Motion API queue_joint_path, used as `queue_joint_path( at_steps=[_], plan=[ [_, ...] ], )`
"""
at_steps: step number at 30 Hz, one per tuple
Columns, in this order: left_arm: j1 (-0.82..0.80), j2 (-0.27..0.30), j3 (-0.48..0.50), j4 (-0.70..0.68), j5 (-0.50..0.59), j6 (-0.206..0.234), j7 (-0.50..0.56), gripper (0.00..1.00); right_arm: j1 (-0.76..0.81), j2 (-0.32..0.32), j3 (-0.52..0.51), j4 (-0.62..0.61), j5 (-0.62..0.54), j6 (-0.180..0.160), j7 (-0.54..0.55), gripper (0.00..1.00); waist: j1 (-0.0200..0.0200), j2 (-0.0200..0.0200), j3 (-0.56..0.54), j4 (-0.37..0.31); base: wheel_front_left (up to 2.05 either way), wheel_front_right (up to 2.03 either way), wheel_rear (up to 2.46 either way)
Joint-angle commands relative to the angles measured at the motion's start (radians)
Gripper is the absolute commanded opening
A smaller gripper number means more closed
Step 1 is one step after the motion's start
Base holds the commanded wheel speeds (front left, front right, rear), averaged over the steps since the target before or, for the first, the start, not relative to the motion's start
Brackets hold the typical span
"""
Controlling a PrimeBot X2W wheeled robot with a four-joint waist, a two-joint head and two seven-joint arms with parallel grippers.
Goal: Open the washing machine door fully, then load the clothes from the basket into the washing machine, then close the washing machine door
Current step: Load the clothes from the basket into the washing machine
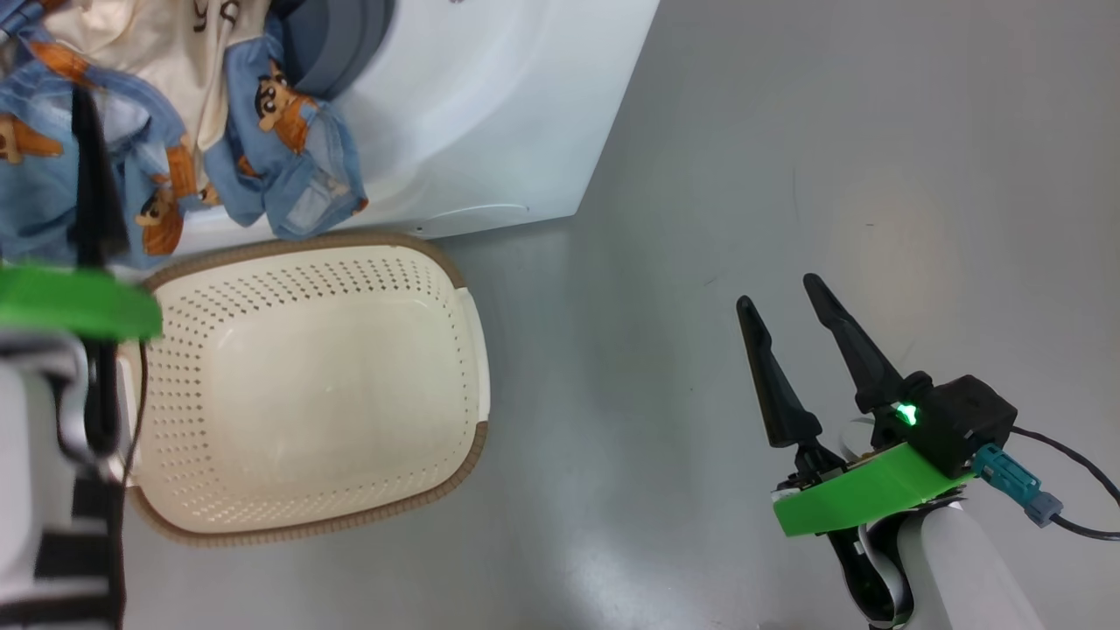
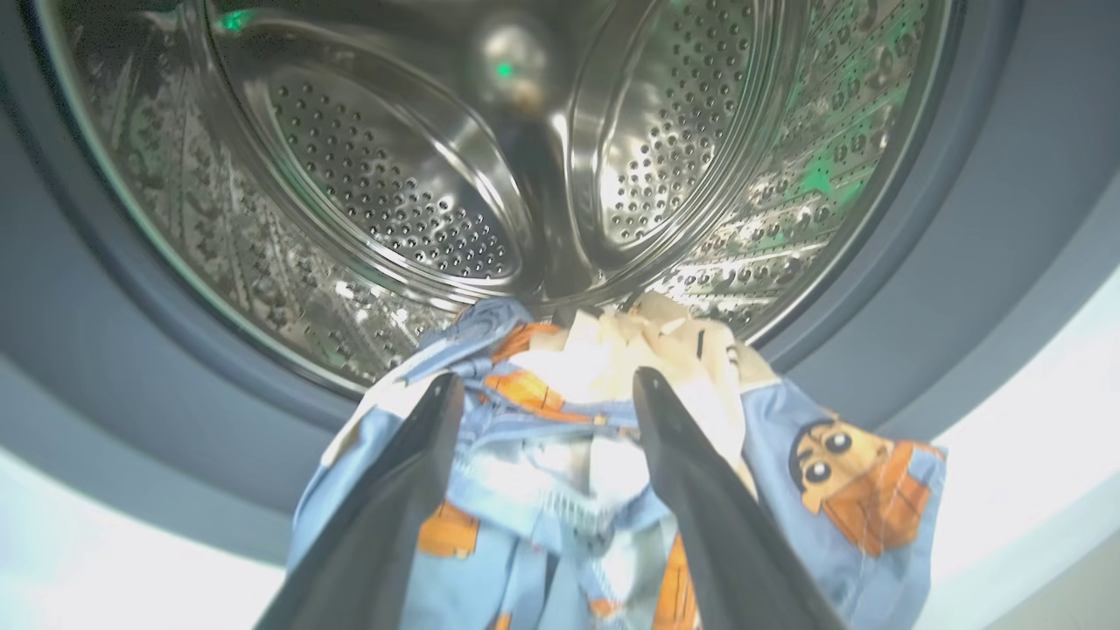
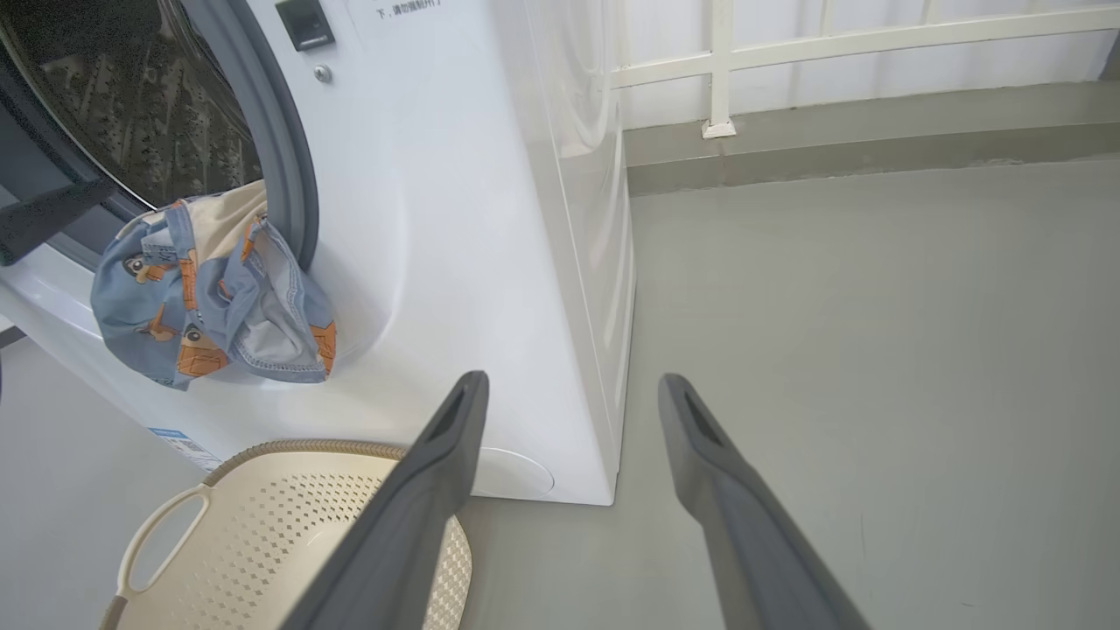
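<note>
Dark fingers of the left gripper point(image 2: 549, 378) are rising from the bottom of the left wrist view, standing wide apart and clamping nothing. Right behind them the clothes point(image 2: 840, 490) are lying in a bundle; I cannot tell whether the fingers are touching the cloth. The bundle is showing soft blue fabric printed with orange cartoon figures with black hair and round eyes, wrapped around a cream piece. It is sitting on the lower lip of the washing machine point(image 1: 490, 114) opening and hanging down the white front, half in and half out. Behind it the shiny steel drum point(image 2: 394, 201), dotted with holes, is filling the upper part of that view, ringed by the grey-blue gasket point(image 2: 989, 262).

At the centre left of the head view the basket point(image 1: 306, 385) is sitting on the grey floor point(image 1: 787, 131) just below the hanging clothes, its cream perforated walls and brown rim showing. At the lower right of the head view the right gripper point(image 1: 778, 291) is hovering over bare floor, well apart from the basket, its jaws spread wide and holding nothing.

Dark lettering on the cream piece is running off the top edge of the head view, so it is not readable. In the right wrist view a small blue label point(image 3: 184, 446) is showing low on the washer front, and a line of print at the top edge is too small to read.
</note>
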Motion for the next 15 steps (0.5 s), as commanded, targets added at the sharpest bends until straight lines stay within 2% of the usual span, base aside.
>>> queue_joint_path(
  at_steps=[1,9,15],
  plan=[
    [0.074,0.044,0.044,-0.065,-0.002,0.011,-0.005,1.0,0.023,0.003,0.024,-0.026,-0.005,0.002,-0.005,1.0,0.0,0.0,-0.006,-0.008,0.0,0.0,0.0],
    [0.313,0.0,0.084,-0.273,-0.01,0.045,-0.005,1.0,0.026,0.003,0.019,-0.031,-0.011,0.002,-0.005,1.0,0.0,0.0,-0.013,-0.001,0.0,0.0,0.0],
    [0.452,-0.029,0.105,-0.371,-0.014,0.069,-0.005,1.0,0.025,0.003,0.026,-0.028,-0.013,0.002,-0.005,1.0,0.0,0.0,-0.018,-0.002,0.0,0.0,0.0]
  ],
)
